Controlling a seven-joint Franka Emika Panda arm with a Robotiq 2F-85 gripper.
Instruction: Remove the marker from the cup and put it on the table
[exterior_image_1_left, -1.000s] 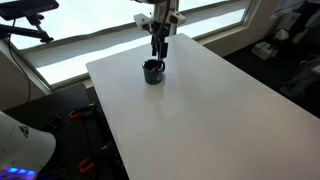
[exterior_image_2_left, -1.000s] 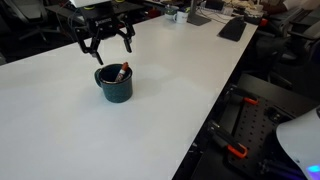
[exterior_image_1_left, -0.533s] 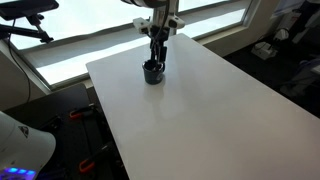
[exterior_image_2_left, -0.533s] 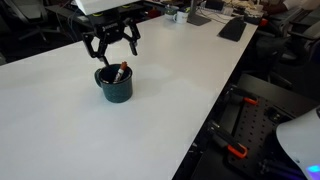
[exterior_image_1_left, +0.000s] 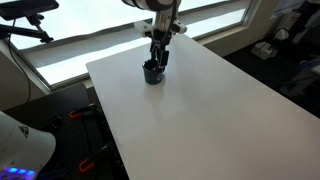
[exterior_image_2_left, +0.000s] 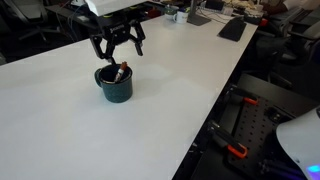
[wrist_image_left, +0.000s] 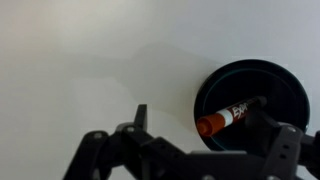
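The dark navy cup (exterior_image_2_left: 115, 84) stands on the white table (exterior_image_2_left: 170, 100); it also shows in an exterior view (exterior_image_1_left: 152, 72) and in the wrist view (wrist_image_left: 250, 105). The reddish-brown marker (wrist_image_left: 229, 116) leans inside the cup, its tip poking above the rim (exterior_image_2_left: 122, 70). My gripper (exterior_image_2_left: 119, 47) hangs open just above the cup, fingers spread over the rim; it also shows in an exterior view (exterior_image_1_left: 158, 57). In the wrist view the fingers (wrist_image_left: 200, 125) straddle the marker's end and hold nothing.
The table's edges run near the cup on the window side (exterior_image_1_left: 130, 48). A keyboard (exterior_image_2_left: 233, 28) and clutter lie at the far end of the table. Chairs and equipment stand beyond the table edges.
My gripper has moved down and sideways toward the cup, from beside and above it to right over the marker. The cup and marker have not moved.
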